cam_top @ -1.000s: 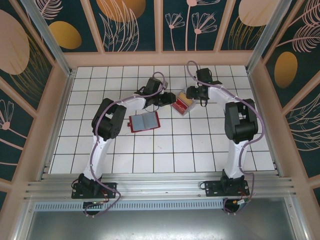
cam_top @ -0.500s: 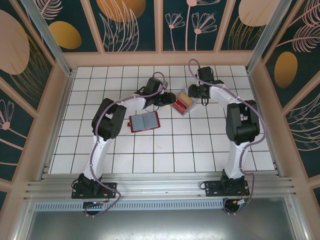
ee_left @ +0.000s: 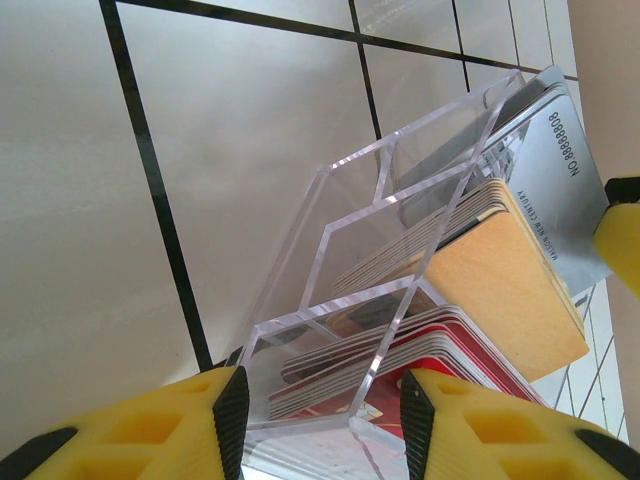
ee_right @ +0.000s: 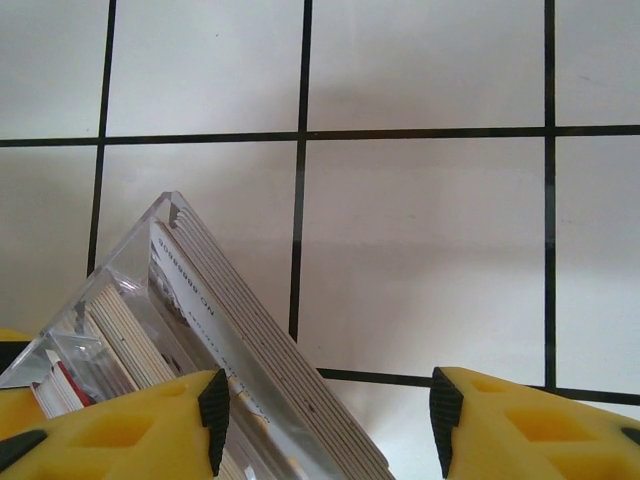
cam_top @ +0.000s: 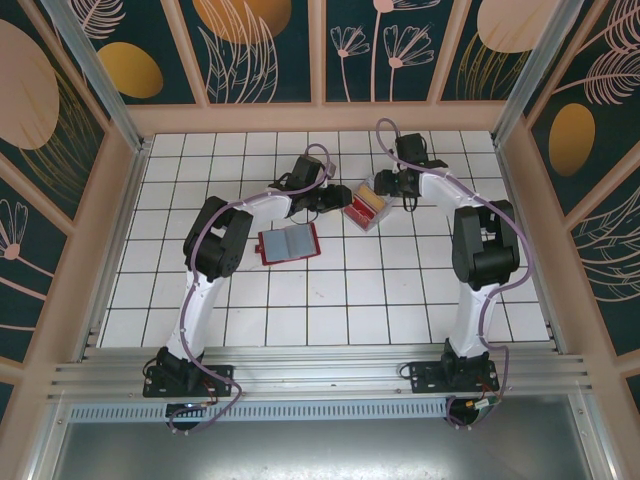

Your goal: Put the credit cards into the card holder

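Note:
The card holder lies open and flat on the tiles, a red wallet with a paler inside. The credit cards stand in a clear plastic box: red cards, tan cards and grey cards. My left gripper straddles the box's near end with both pads against it. At the box's other end, my right gripper is open. The grey stack leans against its left pad, and a wide gap separates the stack from the right pad.
The white tiled table is fenced by wooden walls at the left, back and right. The wallet sits just left of the box, below the left forearm. Both wrists crowd the box at the back centre.
The right wrist has shifted slightly over the box's far end. The left arm, box and wallet have stayed put.

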